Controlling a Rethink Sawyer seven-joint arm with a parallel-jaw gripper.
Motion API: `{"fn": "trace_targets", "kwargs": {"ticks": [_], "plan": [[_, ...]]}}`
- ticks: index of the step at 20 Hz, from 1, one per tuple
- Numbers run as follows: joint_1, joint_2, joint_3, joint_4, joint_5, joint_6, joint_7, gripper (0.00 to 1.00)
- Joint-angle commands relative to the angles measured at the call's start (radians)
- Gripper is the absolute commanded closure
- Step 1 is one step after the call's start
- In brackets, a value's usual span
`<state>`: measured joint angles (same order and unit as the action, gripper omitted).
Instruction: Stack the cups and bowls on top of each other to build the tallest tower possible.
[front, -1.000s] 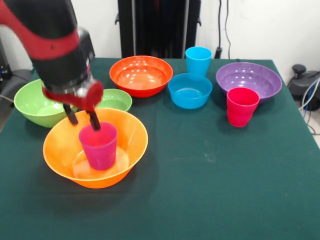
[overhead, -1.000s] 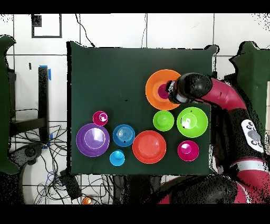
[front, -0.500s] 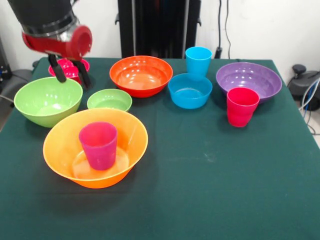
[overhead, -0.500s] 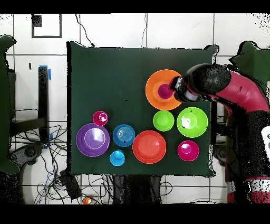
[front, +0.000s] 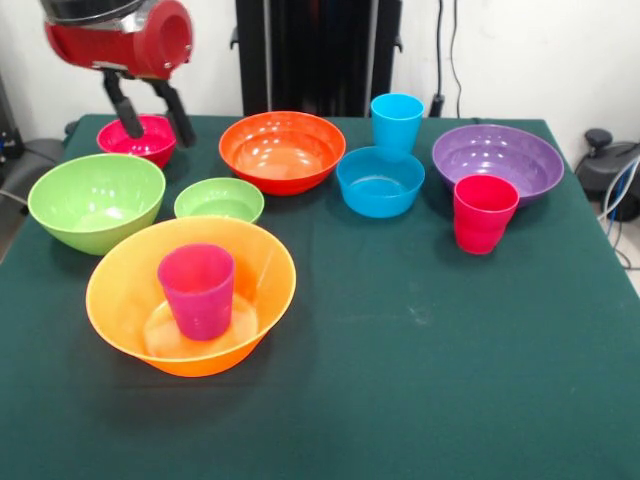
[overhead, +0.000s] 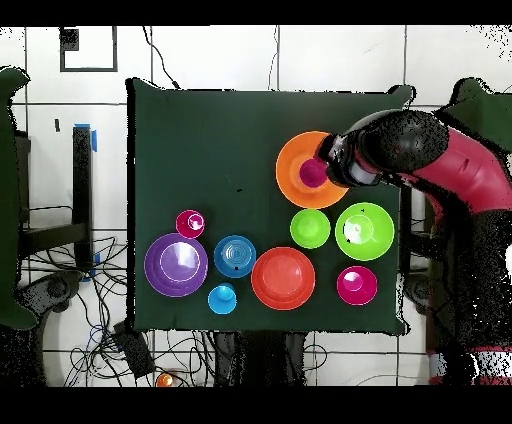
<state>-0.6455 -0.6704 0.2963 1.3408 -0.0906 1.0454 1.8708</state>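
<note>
Lifted clear now, black two-fingered gripper (front: 148, 108) high above the edge of the large orange plastic bowl, fingers spread apart and holding nothing. Left standing upright inside the large glossy orange plastic bowl (front: 262, 258): the purple-magenta tapered plastic cup (front: 197, 290), released a second ago. Tower begun at two pieces; remaining cups and bowls scattered over the green table (front: 440, 350), yet to be stacked.

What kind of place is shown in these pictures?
Probably a robot lab or test room. A table under dark green cloth holds bright plastic bowls and cups, a red robot arm reaches over it, and loose cables lie on the tiled floor.
</note>
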Motion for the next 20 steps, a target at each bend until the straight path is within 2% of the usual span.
{"fn": "trace_targets", "kwargs": {"ticks": [1,7,11,16,20], "plan": [[0.147,-0.017,-0.035,0.177,0.030,-0.142,0.272,0.00],[0.257,-0.097,-0.105,0.355,0.068,-0.294,0.379,0.00],[0.317,-0.125,-0.136,0.489,0.074,-0.446,0.436,0.00],[0.386,-0.095,-0.183,0.601,0.035,-0.632,0.495,0.00],[0.425,-0.040,-0.234,0.637,-0.013,-0.733,0.492,0.00]]}}
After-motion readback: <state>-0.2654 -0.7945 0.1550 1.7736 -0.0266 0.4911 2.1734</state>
